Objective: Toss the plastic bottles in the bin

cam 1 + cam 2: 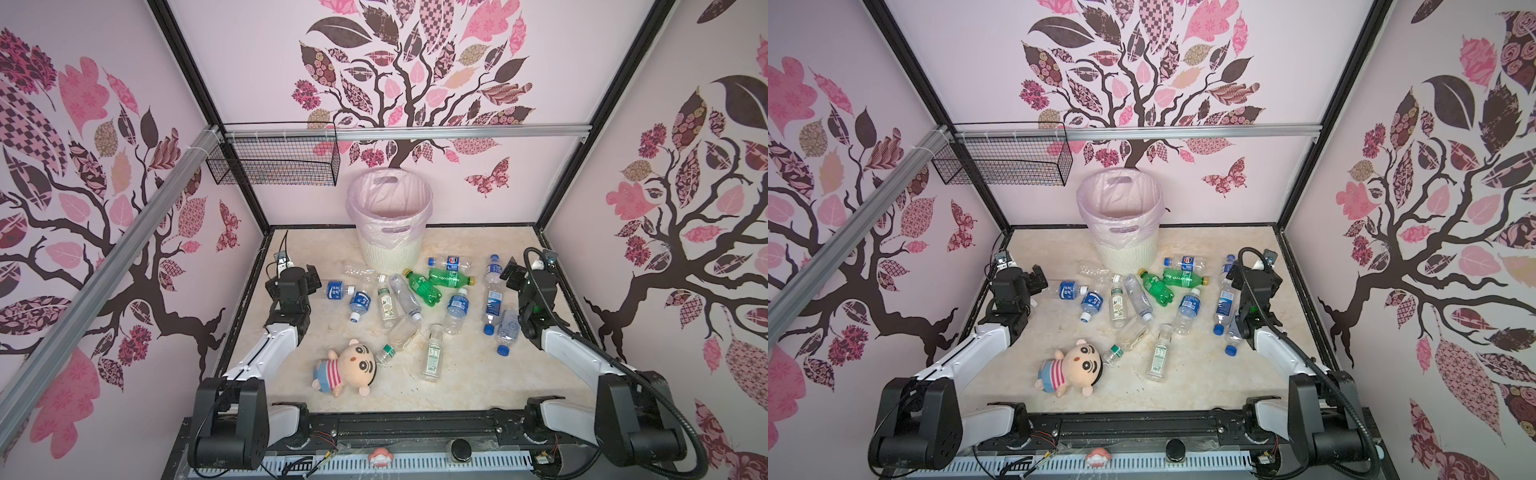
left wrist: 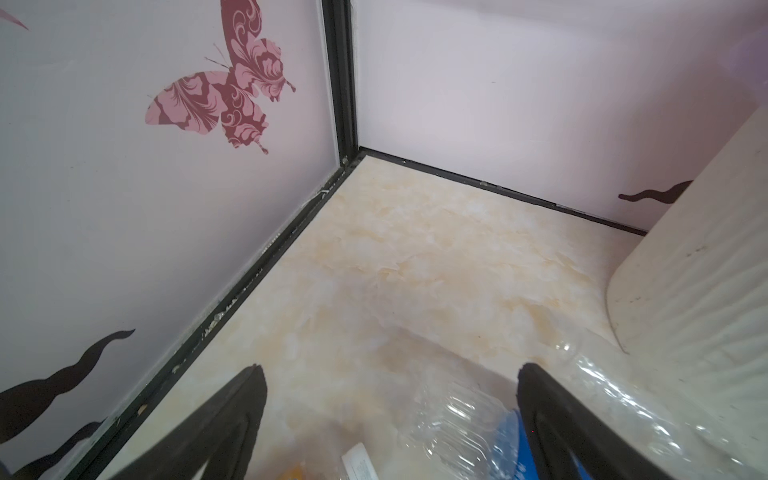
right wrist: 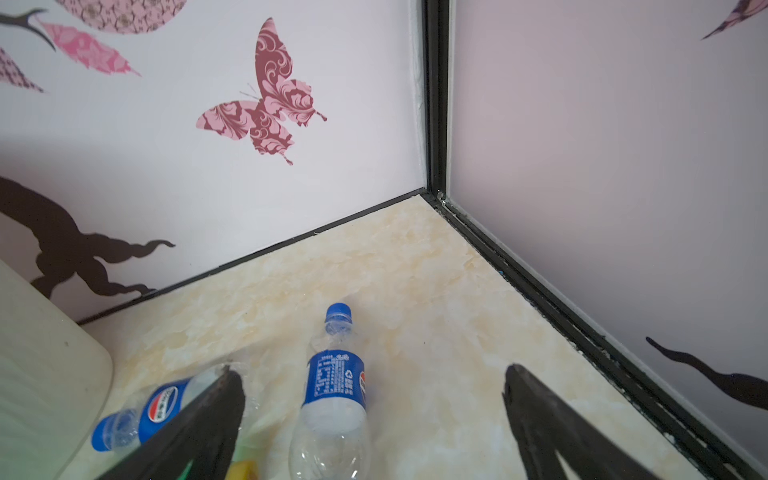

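Observation:
Several plastic bottles lie scattered on the marbled floor in front of the bin (image 1: pixel 390 253) (image 1: pixel 1125 253), which stands upright at the back, lined with a pale pink bag. Two green ones (image 1: pixel 422 286) lie in the middle. My left gripper (image 1: pixel 313 279) (image 2: pixel 390 370) is open and raised at the left. A clear blue-labelled bottle (image 1: pixel 338 289) (image 2: pixel 453 419) lies on the table below it, not gripped. My right gripper (image 1: pixel 512 274) (image 3: pixel 372 370) is open at the right, raised above the table, with nothing between its fingers.
A plush doll (image 1: pixel 349 368) in a striped shirt lies near the front among the bottles. A black wire-mesh basket (image 1: pixel 274 160) hangs on the back rail at the left. Pink walls close in both sides and the back.

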You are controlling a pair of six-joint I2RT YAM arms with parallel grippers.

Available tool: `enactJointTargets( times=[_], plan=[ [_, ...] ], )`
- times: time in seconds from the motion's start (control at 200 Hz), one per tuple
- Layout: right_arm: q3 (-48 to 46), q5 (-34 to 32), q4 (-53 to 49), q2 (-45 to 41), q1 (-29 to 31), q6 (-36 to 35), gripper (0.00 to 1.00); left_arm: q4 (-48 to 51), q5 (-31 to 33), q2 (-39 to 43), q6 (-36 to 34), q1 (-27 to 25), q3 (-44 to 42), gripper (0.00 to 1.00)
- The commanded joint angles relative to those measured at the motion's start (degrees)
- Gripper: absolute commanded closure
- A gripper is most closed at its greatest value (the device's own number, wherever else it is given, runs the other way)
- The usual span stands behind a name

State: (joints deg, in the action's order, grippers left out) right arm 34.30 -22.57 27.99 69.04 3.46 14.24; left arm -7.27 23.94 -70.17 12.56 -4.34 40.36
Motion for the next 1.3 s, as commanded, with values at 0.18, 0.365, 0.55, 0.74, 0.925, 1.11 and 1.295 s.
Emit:
enactJointTargets(
  times=[0.18,0.365,0.55,0.74,0.925,1.11,1.295],
  plan=[
    [21.13,12.32,-31.94,0.29,-0.26,15.32,0.01,36.54,-1.58,3.19,6.76,-10.28,21.79,0.03],
    [32.79,10.43,-48.95,6.23,0.51,20.15,0.01,48.81,-4.47,2.08,21.92,-15.23,30.43,0.03],
    [42.75,11.63,-62.87,12.78,0.47,18.1,0.0,56.62,-11.66,0.38,31.03,-19.7,38.75,0.03],
    [43.65,14.74,-65.43,17.84,-0.26,14.74,0.01,57.69,-14.4,-1.39,34.38,-24.88,43.15,0.03],
    [44.74,18.43,-63.97,24.22,-0.31,11.81,0.0,60.02,-13.89,-3.55,34.79,-26.23,47.05,0.03],
    [47.62,16.71,-64.18,32.17,-0.86,8.29,0.01,61.18,-14.89,-8.32,36.15,-29.17,53.66,0.03],
    [50.08,16.78,-62.74,38.0,-2.08,6.86,0.03,63.01,-16.27,-13.1,34.19,-29.77,60.22,0.03]
  ],
)
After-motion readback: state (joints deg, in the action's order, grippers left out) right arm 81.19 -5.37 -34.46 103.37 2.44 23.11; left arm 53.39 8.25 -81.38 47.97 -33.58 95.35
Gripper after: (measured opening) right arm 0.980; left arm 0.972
